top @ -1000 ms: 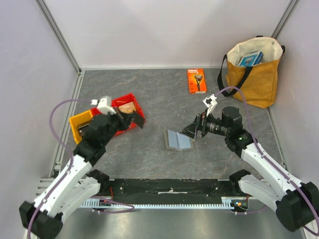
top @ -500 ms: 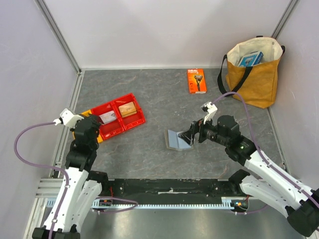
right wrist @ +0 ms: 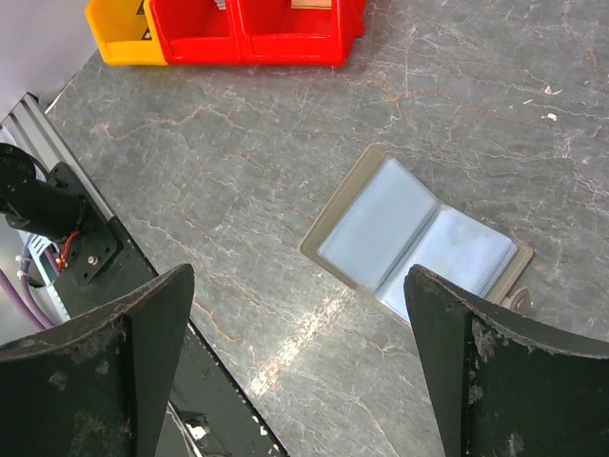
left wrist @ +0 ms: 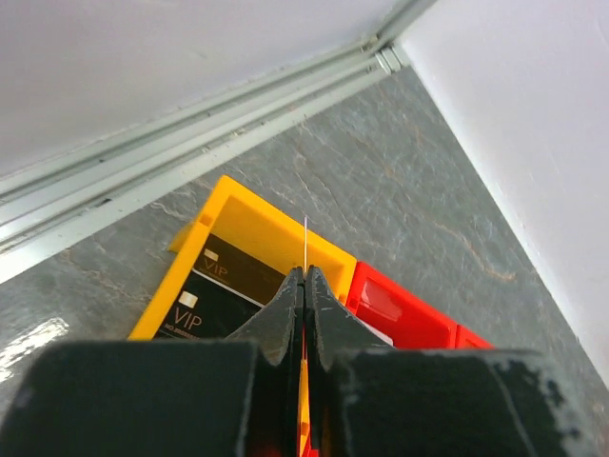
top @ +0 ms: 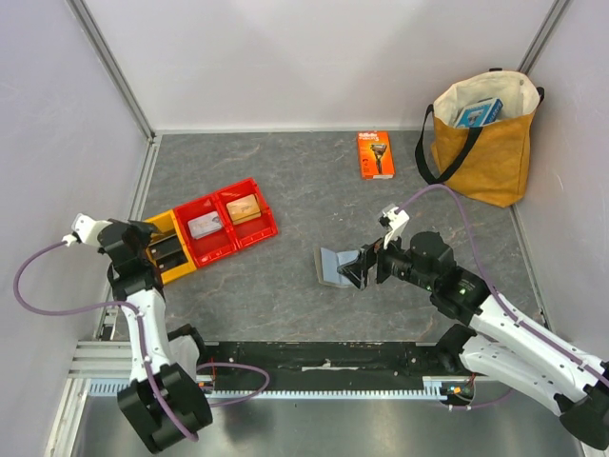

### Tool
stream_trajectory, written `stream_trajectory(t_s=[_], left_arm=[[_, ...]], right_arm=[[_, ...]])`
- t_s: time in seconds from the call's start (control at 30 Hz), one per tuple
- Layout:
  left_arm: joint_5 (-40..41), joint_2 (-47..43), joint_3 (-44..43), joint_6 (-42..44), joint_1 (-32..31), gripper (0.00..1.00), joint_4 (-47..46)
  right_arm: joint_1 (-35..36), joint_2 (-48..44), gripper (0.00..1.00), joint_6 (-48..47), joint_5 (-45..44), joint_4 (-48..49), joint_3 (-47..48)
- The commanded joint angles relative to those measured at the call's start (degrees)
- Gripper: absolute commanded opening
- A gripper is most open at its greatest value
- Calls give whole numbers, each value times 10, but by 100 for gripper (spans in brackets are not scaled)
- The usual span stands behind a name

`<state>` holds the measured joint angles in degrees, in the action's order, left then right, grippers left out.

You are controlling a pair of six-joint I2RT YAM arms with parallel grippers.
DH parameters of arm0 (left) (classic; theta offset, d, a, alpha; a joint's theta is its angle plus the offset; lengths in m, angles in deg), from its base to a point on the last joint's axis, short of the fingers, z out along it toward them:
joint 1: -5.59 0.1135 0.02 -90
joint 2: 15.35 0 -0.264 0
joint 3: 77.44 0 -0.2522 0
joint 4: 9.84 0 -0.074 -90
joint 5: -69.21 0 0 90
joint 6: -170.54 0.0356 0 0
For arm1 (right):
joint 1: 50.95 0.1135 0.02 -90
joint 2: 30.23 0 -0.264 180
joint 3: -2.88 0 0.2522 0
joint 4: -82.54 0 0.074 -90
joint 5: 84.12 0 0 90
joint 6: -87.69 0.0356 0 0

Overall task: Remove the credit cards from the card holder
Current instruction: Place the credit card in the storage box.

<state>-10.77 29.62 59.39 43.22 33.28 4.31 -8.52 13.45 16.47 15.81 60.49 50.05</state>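
1. Left claw [left wrist: 304,276], pinched shut on a thin card seen edge-on, hangs at the yellow bin [left wrist: 276,217] by the counter's [top: 285,171] left edge.
2. Credit cards [left wrist: 228,281] lie there and in the red bin [top: 257,234].
3. Card holder [right wrist: 419,243] lies open toward the near edge, seemingly emptied.
4. Right claw [right wrist: 295,286] gapes wide above it; next, probably retreat.

Bright, even light with soft shadows; a glare streak on the table [right wrist: 297,345]; near fingers [right wrist: 95,367] slightly blurred.

Left gripper [left wrist: 304,276] pinched tight, tips over yellow bin [left wrist: 276,224]. Dark VIP cards [left wrist: 224,286] flat inside it. Red bin [left wrist: 400,309] touching its right side. Metal rail [left wrist: 190,143] along wall [left wrist: 143,48] behind.
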Motion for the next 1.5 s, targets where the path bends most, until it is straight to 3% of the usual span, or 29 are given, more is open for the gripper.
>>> stream_trajectory(t_s=[0.0, 0.37, 0.8, 0.9, 1.17, 1.47], left_arm=[[-91, 43, 9, 29, 9, 2, -98], [-95, 115, 33, 17, 8, 2, -125], [-77, 132, 46, 0, 6, 3, -114], [-66, 129, 50, 2, 5, 9, -113], [-18, 103, 45, 1, 5, 38, -76], [0, 101, 14, 10, 4, 46, -7]], right_arm=[[10, -7, 98, -15, -18, 14, -4], [15, -6, 98, -21, -18, 18, -4], [15, -10, 98, -24, -16, 19, -5], [15, -11, 98, -24, -14, 18, -5], [15, -16, 98, -25, -8, 19, -5], [15, -17, 98, -25, -5, 20, -5]])
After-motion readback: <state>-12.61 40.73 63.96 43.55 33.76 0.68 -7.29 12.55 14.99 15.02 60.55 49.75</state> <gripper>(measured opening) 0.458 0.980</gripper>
